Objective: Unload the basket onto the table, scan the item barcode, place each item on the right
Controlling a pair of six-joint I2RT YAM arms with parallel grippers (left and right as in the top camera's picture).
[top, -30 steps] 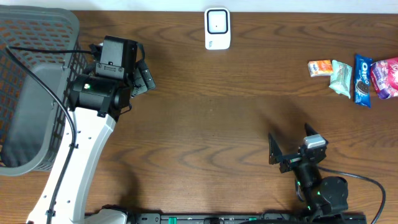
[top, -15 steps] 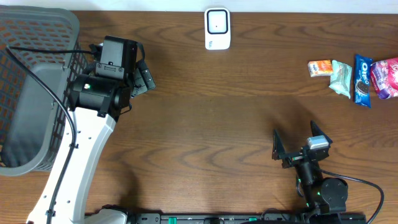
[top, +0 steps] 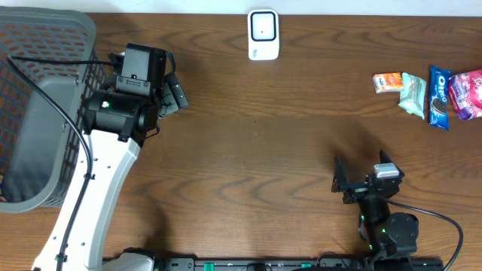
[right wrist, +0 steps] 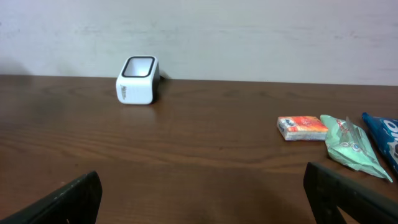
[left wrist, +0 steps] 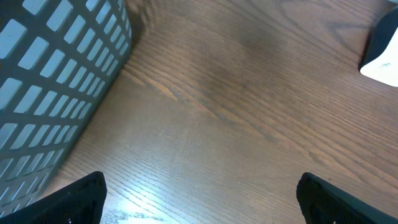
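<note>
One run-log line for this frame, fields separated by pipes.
left gripper open, empty | right gripper open, empty | scanner untouched | snack packs not picked

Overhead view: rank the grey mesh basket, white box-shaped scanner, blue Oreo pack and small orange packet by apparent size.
Largest: grey mesh basket, even though the frame edge cuts it off.
Next, too close to rank: white box-shaped scanner and blue Oreo pack; the scanner looks wider, the pack longer.
Smallest: small orange packet.
</note>
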